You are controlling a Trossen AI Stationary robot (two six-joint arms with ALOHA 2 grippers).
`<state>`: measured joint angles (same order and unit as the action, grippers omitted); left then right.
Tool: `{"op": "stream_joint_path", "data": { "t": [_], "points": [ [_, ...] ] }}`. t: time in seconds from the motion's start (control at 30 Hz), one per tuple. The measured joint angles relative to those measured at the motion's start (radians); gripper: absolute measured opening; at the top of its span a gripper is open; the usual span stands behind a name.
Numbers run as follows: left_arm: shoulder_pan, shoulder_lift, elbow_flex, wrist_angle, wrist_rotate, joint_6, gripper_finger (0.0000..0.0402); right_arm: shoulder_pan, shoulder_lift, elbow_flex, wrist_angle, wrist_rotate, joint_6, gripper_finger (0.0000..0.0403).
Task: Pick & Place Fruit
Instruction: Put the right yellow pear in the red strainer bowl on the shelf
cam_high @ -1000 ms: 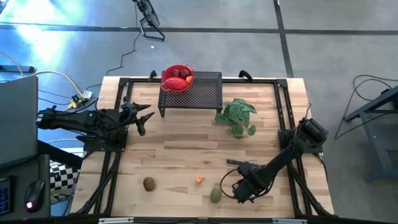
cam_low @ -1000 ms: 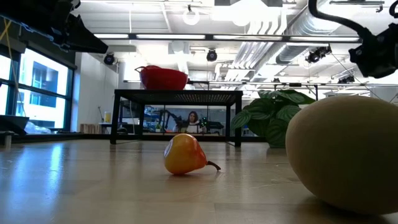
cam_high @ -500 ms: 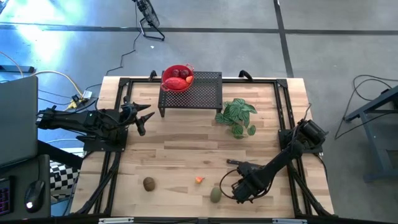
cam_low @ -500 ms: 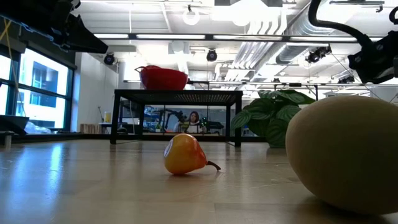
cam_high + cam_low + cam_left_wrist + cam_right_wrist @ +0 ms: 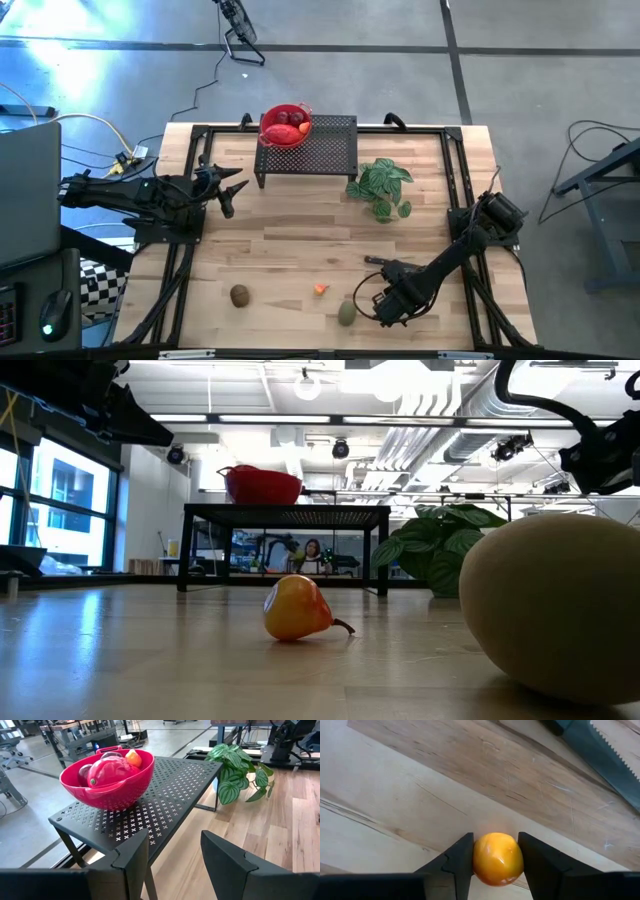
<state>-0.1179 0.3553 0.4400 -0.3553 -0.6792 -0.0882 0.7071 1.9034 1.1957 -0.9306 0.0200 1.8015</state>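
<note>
My right gripper (image 5: 383, 303) is low over the table's near right part, shut on a small orange fruit (image 5: 497, 860) that it hides in the high view. An olive-green oval fruit (image 5: 346, 313) lies just to its left and looms large in the low view (image 5: 555, 600). Another small orange fruit (image 5: 320, 289) (image 5: 297, 608) and a brown oval one (image 5: 239, 295) rest on the wood. A red bowl (image 5: 285, 126) (image 5: 107, 775) on the black rack (image 5: 320, 150) holds red, dark-red and orange pieces. My left gripper (image 5: 232, 190) (image 5: 175, 840) hangs open left of the rack. My right gripper pinches the small orange fruit by its two opposite sides (image 5: 477, 857), one finger (image 5: 462, 852) on each. The fingers come from above, pointing down at the table. The fruit sits low between the fingers, at the wood; whether it is lifted clear I cannot tell.
A black-handled knife (image 5: 375, 261) (image 5: 600, 750) lies just beyond my right gripper. A green leafy plant (image 5: 382, 187) stands right of the rack. Bare wood stretches across the table's middle (image 5: 290, 230). A person sits in the room behind the rack (image 5: 312, 552).
My right arm's wrist has sunk slightly toward the table in the low view. The fruits, bowl and left arm stand as before.
</note>
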Motion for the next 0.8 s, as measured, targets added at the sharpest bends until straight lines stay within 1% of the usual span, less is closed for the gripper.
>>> {"op": "stream_joint_path", "data": {
  "t": [0.17,0.8],
  "points": [
    [0.0,0.0,0.0,0.0,0.0,0.0,0.0175,0.0,0.0,0.0,0.0,0.0,0.0,0.0136],
    [0.0,0.0,0.0,-0.014,0.0,0.0,0.0175,-0.002,-0.028,0.0,-0.034,0.0,-0.049,0.013]
  ]
}}
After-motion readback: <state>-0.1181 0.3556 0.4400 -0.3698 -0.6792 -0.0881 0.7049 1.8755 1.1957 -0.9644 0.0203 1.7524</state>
